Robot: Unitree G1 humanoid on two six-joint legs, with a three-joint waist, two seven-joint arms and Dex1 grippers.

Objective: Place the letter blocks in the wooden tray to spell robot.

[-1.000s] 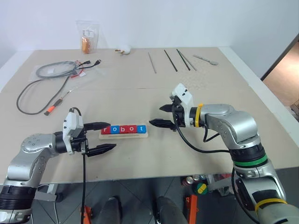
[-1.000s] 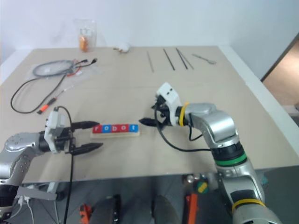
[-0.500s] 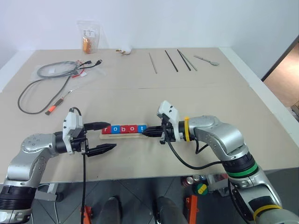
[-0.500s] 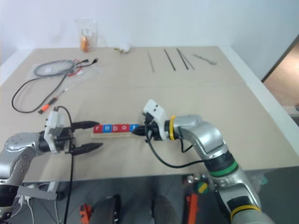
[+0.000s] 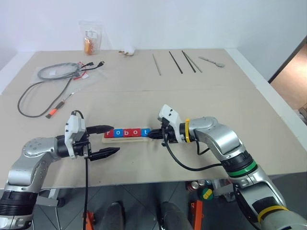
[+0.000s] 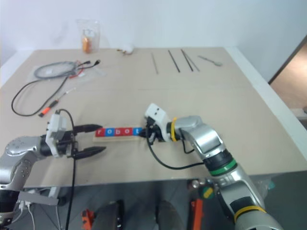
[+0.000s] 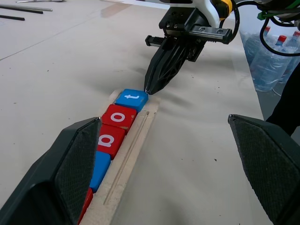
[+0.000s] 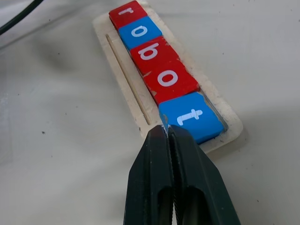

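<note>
Right wrist view: the right pincer (image 8: 168, 133) has its two black fingers pressed together on nothing, their joined tip at the near corner of the blue "t" block (image 8: 191, 118). That block sits slightly askew at the end of the row; beyond it run the other letter blocks (image 8: 149, 54), flat glossy squares, red and blue with white letters, reading "robot" in the pale wooden tray (image 8: 124, 77). The step looks like a final tidying: a light nudge to square the "t". At the tray's far end the left pincer (image 5: 106, 141) stands wide and empty, its ribbed fingers either side of the tray's line.
</note>
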